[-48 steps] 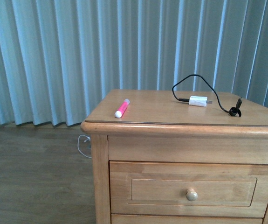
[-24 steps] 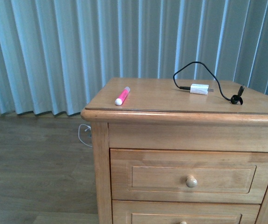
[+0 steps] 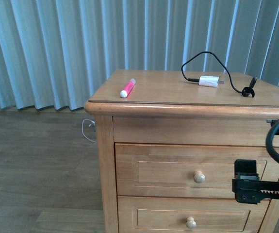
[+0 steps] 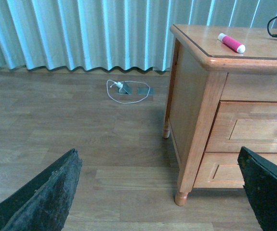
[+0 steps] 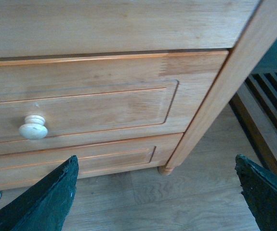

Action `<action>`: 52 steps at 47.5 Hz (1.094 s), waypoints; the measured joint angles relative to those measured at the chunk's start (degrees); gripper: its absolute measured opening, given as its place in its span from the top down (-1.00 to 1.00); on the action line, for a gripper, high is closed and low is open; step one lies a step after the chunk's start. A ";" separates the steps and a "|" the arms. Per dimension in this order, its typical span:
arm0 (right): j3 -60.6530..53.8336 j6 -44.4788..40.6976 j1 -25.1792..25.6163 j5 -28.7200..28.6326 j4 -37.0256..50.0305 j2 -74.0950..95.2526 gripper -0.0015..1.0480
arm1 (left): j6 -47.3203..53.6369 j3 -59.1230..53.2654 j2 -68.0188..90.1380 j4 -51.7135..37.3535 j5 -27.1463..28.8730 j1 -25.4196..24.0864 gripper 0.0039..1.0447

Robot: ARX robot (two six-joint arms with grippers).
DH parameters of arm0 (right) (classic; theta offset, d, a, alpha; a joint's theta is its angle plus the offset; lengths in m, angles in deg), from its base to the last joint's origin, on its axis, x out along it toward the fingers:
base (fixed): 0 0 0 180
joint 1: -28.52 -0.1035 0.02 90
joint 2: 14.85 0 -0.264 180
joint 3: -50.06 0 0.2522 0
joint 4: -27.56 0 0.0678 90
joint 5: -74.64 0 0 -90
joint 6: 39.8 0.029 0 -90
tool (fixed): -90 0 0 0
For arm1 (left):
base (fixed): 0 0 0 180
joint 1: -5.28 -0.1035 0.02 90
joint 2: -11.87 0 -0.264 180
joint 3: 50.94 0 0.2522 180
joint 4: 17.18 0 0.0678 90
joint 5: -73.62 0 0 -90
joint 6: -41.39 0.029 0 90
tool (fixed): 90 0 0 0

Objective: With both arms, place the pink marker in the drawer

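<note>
Black and spread wide, the right end effector [image 5: 155, 159] hangs empty just in front of the shut drawer [image 3: 158, 170], with the round pale knob [image 5: 33, 127] off to one side of its fingers. It should centre on that smooth knob and pull straight out (a skewed tug may jam the wooden front). The left end effector [image 4: 157, 153], equally splayed and empty, stands apart from the cabinet. Further back, the glossy pink marker [image 3: 127, 88] lies flat on the surface [image 3: 178, 94] near its left edge, well apart from the white charger [image 3: 208, 80].
</note>
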 joint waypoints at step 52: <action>20.63 -2.38 -4.09 -13.68 -0.17 22.88 -0.84 | -0.02 0.00 0.00 0.00 0.02 0.00 -0.89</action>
